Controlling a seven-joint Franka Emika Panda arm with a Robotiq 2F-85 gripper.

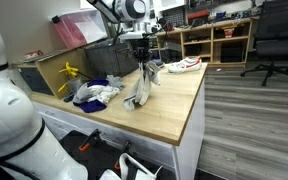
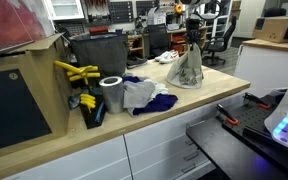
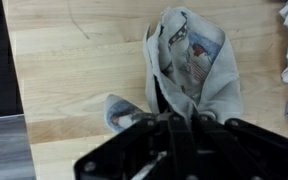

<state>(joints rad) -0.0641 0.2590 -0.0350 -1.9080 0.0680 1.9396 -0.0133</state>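
Observation:
My gripper (image 1: 144, 62) is shut on the top of a grey patterned cloth (image 1: 139, 90) and holds it up so it hangs in a cone, its lower edge touching the wooden countertop (image 1: 174, 105). The same cloth (image 2: 189, 68) hangs below the gripper (image 2: 193, 38) at the counter's far end. In the wrist view the grey cloth (image 3: 194, 65) runs from between the black fingers (image 3: 174, 135) out over the wood, with a printed inner side showing.
A pile of white and blue clothes (image 1: 94, 93) lies nearby, also seen beside a metal can (image 2: 112, 95). Yellow tools (image 2: 76, 72) sit by a dark bin (image 2: 99, 50). A white shoe (image 1: 184, 65) rests at the counter's far edge. An office chair (image 1: 274, 40) stands on the floor.

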